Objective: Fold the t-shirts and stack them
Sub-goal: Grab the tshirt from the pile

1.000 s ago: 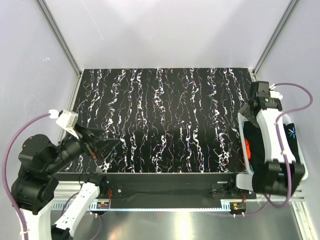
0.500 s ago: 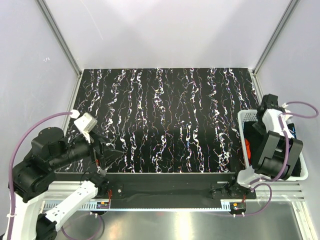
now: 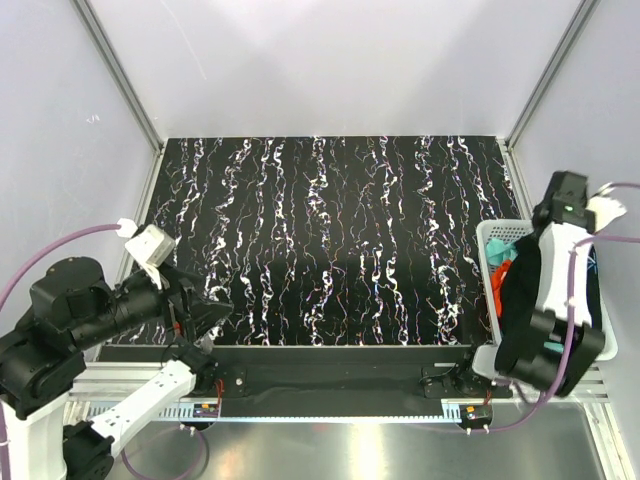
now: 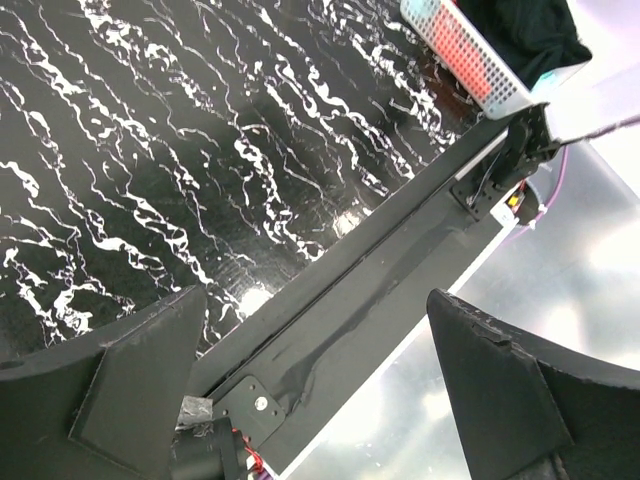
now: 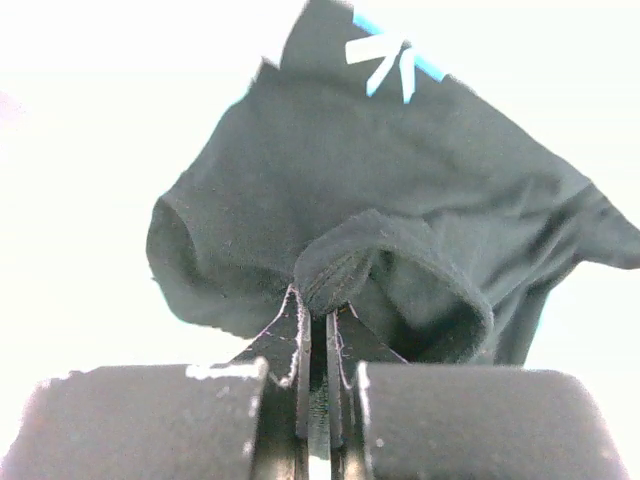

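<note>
My right gripper (image 5: 318, 300) is shut on a folded hem of the black t-shirt (image 5: 400, 180), which has a small light-blue mark (image 5: 385, 55) near its top. From above, the right gripper (image 3: 552, 213) is over the white basket (image 3: 487, 233) at the table's right edge. The black t-shirt (image 3: 520, 290) hangs from it into the basket. An orange-red t-shirt (image 3: 503, 272) and a turquoise one (image 3: 506, 250) show in the basket. My left gripper (image 3: 205, 312) is open and empty over the table's near-left corner; its fingers (image 4: 130, 390) spread wide.
The black marbled table top (image 3: 330, 230) spans the middle. Its dark front rail (image 4: 380, 280) runs under the left gripper, with a shiny metal shelf (image 4: 560, 230) below. The basket (image 4: 460, 50) shows far right in the left wrist view. White walls enclose three sides.
The right gripper closed on the black t-shirt inside the basket and rose, drawing the cloth up. The left arm shifted about near the front-left corner, jaws still wide.
</note>
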Controlling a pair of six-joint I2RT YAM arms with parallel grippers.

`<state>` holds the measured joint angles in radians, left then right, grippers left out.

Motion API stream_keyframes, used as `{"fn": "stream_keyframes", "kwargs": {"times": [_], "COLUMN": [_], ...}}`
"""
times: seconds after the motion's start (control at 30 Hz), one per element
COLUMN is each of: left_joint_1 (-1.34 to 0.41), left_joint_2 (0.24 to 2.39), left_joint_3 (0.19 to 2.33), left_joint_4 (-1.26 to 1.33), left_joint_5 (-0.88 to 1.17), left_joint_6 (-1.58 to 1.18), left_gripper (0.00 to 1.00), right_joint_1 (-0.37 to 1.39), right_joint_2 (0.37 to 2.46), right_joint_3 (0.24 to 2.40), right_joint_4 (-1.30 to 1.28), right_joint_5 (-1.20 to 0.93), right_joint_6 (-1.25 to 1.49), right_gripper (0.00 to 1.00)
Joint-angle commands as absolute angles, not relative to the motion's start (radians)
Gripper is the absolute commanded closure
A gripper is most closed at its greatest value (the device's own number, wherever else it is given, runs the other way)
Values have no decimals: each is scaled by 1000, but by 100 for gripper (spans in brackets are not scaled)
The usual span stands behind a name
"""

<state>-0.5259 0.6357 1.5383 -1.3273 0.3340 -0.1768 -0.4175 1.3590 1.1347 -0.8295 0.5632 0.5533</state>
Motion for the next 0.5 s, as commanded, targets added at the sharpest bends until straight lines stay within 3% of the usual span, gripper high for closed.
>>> {"fn": "stream_keyframes", "kwargs": {"times": [0.0,0.23,0.47], "left_joint_1": [-531,-529,-531], "left_joint_2": [690,677,551], "left_joint_3": [1609,1614,1405], "left_joint_4": [-1308,-1276,-1102], "left_joint_5": [319,307,279], "left_joint_6": [-201,-420,-699], "left_gripper": [1,1,1], "right_joint_1": [-422,-404,-126], "right_joint_2": [1226,1242,1422], "right_joint_3": [1343,1730,2377], "right_joint_4": [-897,-916,-937], "right_joint_5": [637,479,289], "right_joint_6": [522,410,402], "right_gripper": [100,100,100]}}
